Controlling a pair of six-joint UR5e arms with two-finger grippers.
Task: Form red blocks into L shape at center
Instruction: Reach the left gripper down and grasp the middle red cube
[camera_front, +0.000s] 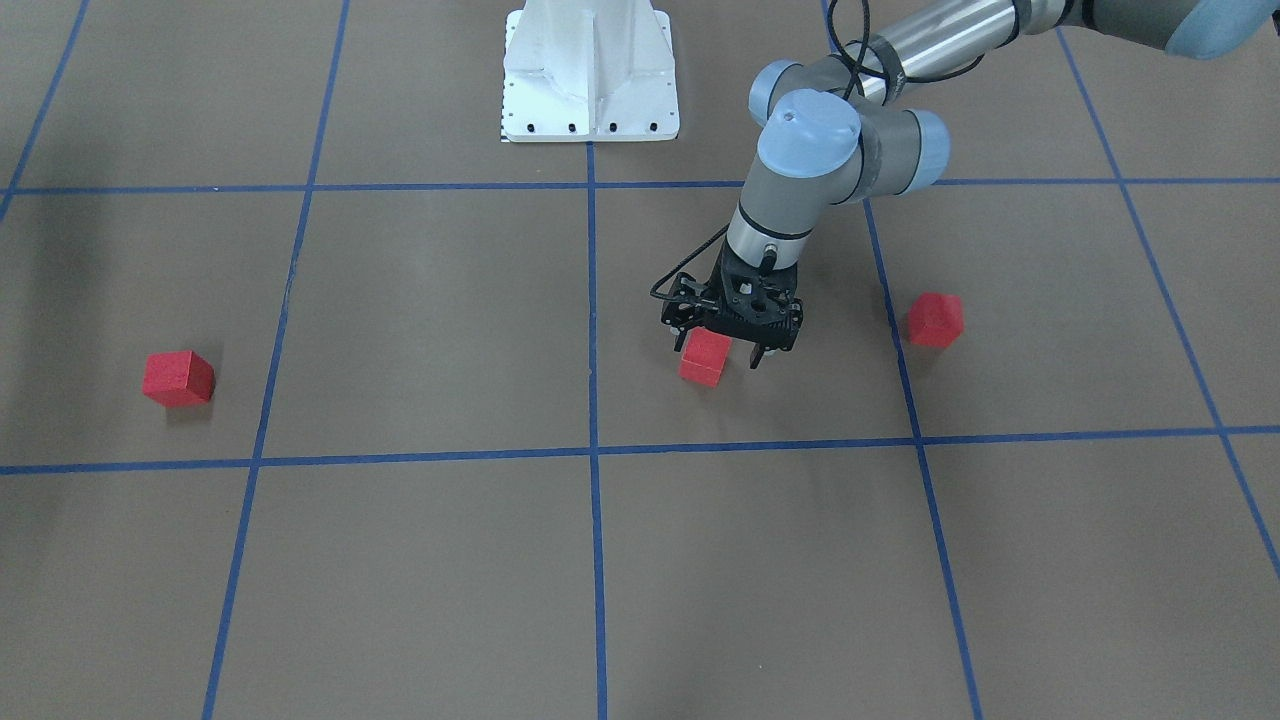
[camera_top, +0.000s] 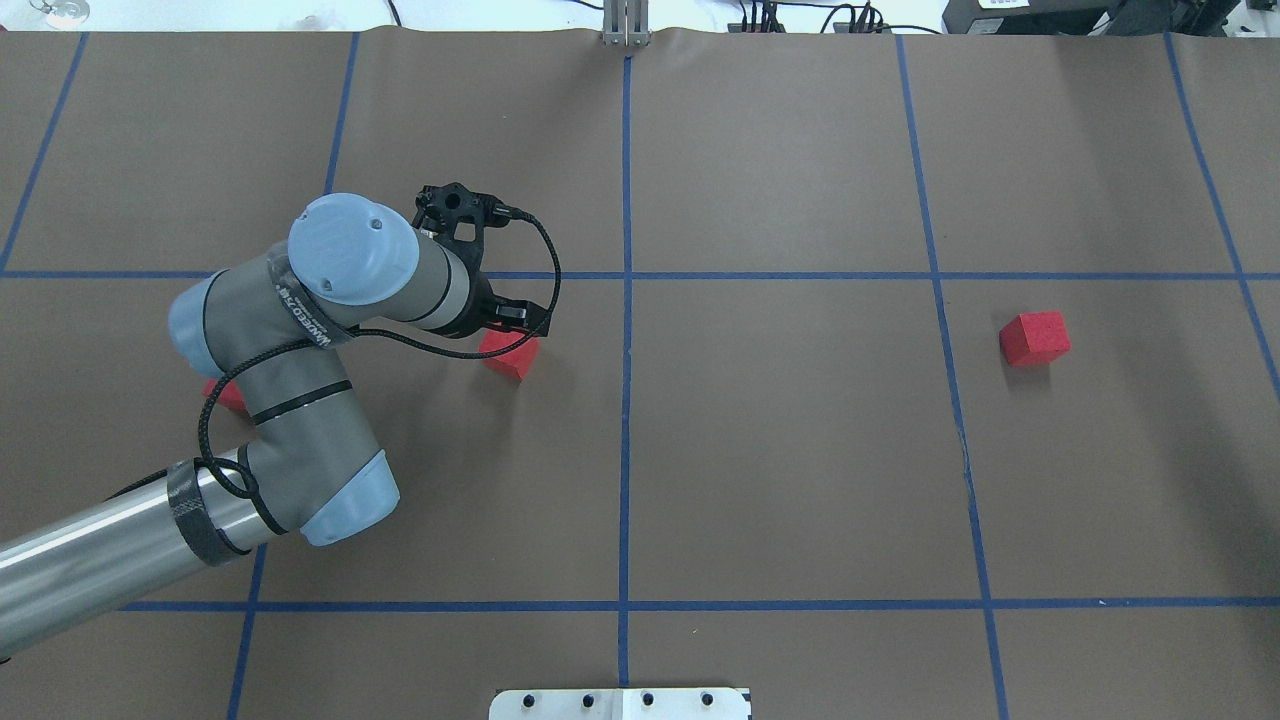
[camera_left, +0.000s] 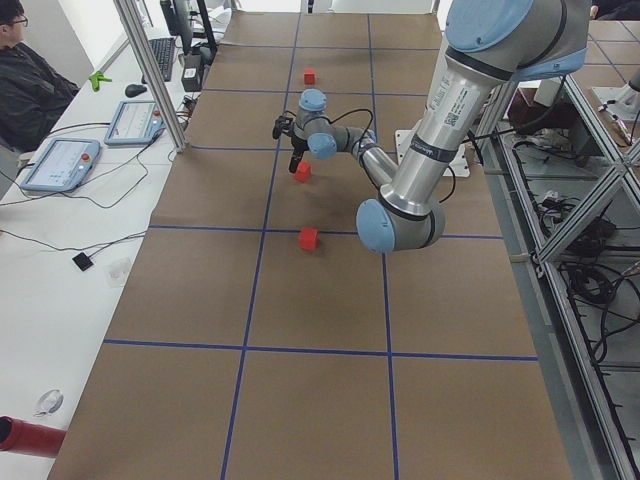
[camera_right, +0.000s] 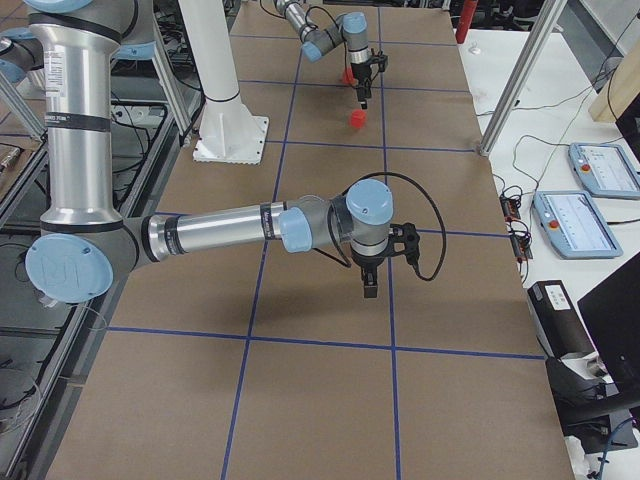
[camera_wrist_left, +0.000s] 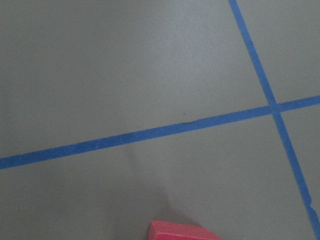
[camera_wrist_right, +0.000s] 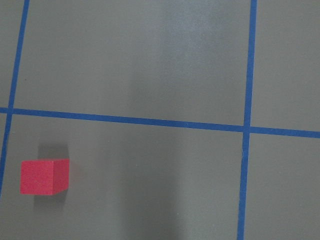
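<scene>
Overhead exterior: I'm working the left gripper (camera_front: 722, 357), fingers straddling a red block (camera_front: 706, 357), not pinching it, just beside the center crossing (camera_top: 626, 276). I'm planning a straight lift, then a square set-down there. Other blocks (camera_front: 178, 378) (camera_front: 935, 319) sit well apart. Right gripper (camera_right: 369, 287): open and empty, above the table.

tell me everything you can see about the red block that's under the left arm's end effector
The red block is a small matte cube with plain faces, likely foam or painted wood. It sits flat on the brown gridded surface, turned slightly askew to the blue tape lines and short of the center crossing. The left end effector straddles it from above, fingers either side; they aren't pinching it.
</scene>
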